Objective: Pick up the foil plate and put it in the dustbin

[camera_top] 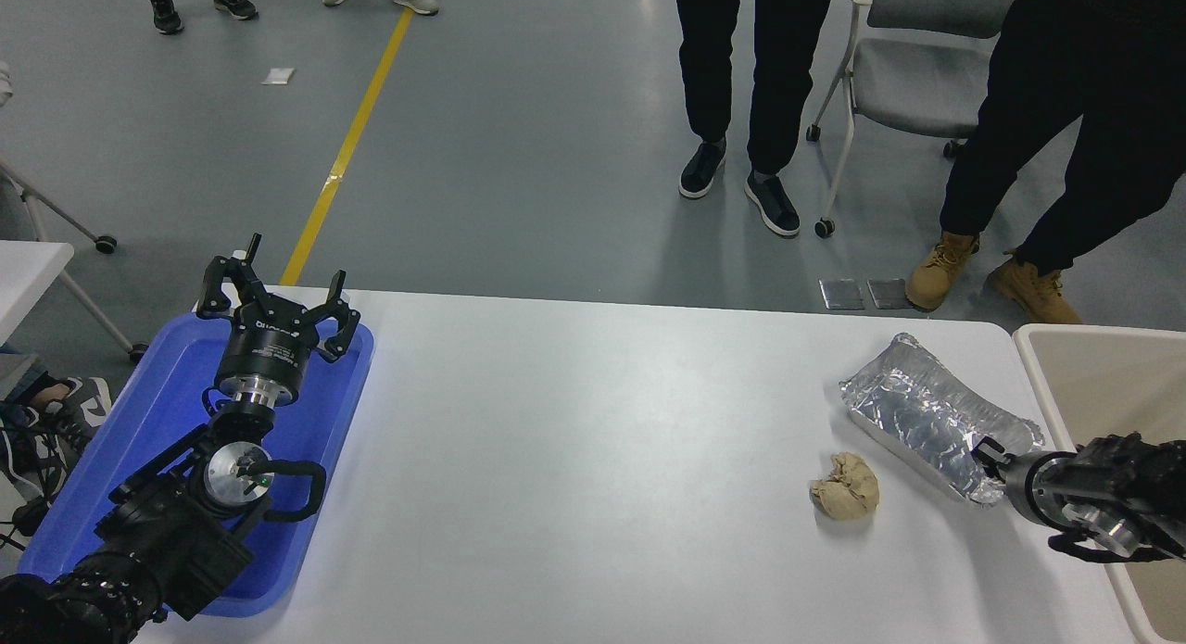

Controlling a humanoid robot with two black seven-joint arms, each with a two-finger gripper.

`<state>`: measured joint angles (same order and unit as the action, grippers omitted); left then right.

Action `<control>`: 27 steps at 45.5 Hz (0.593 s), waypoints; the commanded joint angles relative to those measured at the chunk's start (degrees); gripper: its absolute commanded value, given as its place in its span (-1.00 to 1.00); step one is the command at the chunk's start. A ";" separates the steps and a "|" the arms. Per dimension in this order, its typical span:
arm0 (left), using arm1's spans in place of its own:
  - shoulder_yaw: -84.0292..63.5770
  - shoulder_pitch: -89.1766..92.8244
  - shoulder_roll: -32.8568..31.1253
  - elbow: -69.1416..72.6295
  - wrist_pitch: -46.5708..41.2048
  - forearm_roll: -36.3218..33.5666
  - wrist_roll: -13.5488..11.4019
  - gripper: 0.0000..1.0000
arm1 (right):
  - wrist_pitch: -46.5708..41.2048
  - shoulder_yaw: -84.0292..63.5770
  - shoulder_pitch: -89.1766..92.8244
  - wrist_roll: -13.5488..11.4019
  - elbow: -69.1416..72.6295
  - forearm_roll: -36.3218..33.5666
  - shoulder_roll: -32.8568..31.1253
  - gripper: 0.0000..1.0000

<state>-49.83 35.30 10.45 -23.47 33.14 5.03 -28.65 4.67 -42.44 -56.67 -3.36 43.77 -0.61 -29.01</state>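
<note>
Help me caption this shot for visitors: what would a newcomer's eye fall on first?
The crinkled foil plate at the table's right end, gripped at its near corner by the right hand, beside the beige dustbin. Then the blue tray at the left, under the parked left hand.

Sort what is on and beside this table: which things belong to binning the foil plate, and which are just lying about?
Part of the job:
- foil plate, tilted, near end at the right claw
- dustbin, at the table's right edge

Just lying about:
- crumpled paper ball, beside the plate
- blue tray, far left, under the parked left claw
</note>
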 commanded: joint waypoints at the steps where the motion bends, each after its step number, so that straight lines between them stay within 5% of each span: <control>1: 0.00 -0.06 0.01 0.00 0.00 0.07 0.00 1.00 | -1.06 -0.81 -3.70 -0.24 1.23 0.17 -2.80 -1.00; 27: 0.00 0.03 0.01 0.00 0.00 -0.02 0.00 1.00 | -6.95 -17.94 -35.34 -0.68 20.74 2.01 -13.53 -1.00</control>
<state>-49.83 35.31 10.46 -23.47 33.13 5.02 -28.65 0.29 -52.91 -78.98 -3.98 57.47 1.13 -39.22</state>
